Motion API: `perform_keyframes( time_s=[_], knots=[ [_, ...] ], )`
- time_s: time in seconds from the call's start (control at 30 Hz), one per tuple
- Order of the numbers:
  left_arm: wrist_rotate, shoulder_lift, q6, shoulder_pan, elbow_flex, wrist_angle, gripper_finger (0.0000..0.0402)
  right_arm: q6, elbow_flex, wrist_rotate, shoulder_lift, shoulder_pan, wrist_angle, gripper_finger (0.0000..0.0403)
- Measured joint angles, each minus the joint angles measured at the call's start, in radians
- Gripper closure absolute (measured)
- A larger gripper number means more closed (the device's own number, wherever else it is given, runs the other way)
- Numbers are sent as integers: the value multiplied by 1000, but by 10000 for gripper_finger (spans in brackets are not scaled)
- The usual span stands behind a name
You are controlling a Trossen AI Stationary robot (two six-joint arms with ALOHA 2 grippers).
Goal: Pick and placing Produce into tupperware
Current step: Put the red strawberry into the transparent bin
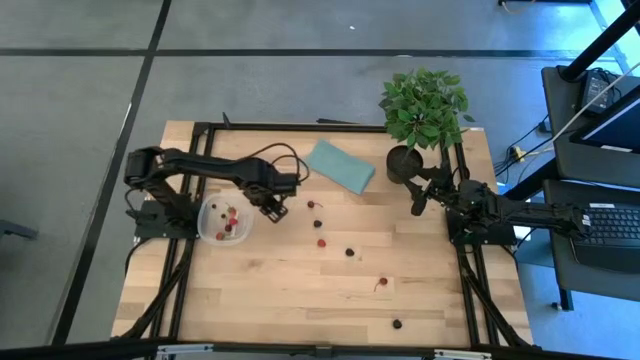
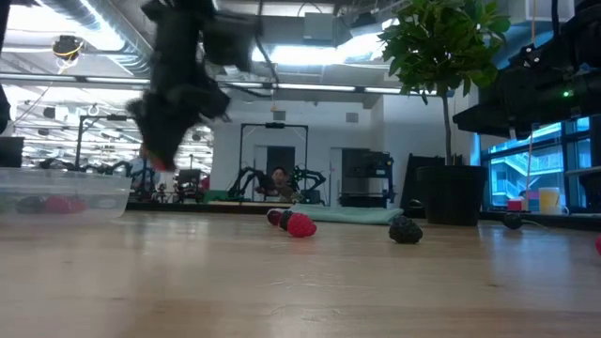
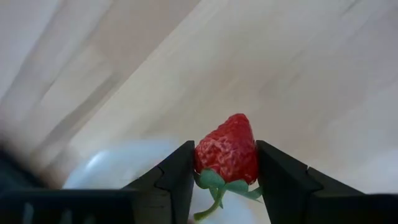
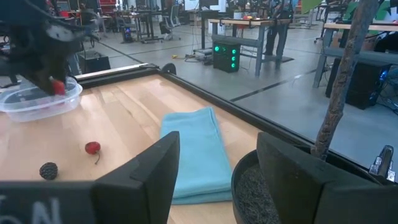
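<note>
Still short of the tupperware (image 1: 223, 221) near the table's left edge, the left gripper (image 3: 225, 171), clamped on a strawberry (image 3: 227, 149), could drop it outside if released early, while the right gripper (image 4: 217, 163) waits parted by the potted plant (image 1: 424, 110).

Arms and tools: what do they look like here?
Both arms are black, built of slim jointed segments, with a thin black cable arching over the left arm. The left tool and right tool each have two broad, angular, matte black fingers. The letters "ON" are readable on the right tool.
</note>
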Motion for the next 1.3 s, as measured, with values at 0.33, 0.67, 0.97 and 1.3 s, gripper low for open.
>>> perform_keyframes(
  time_s=[0.33, 0.67, 0.97, 1.3],
  knots=[
    [-42, -161, -166, -80, -76, -141, 250, 0, 0, 0, 2, 0, 0, 186],
    [-22, -292, -328, -84, -322, -48, 249, 3, 0, 0, 7, 0, 0, 186],
    [-12, -312, -334, -83, -380, 15, 248, 20, 0, 0, 7, 0, 0, 186],
    [-12, -312, -334, -83, -380, 28, 248, 20, 0, 0, 7, 0, 0, 186]
  ],
)
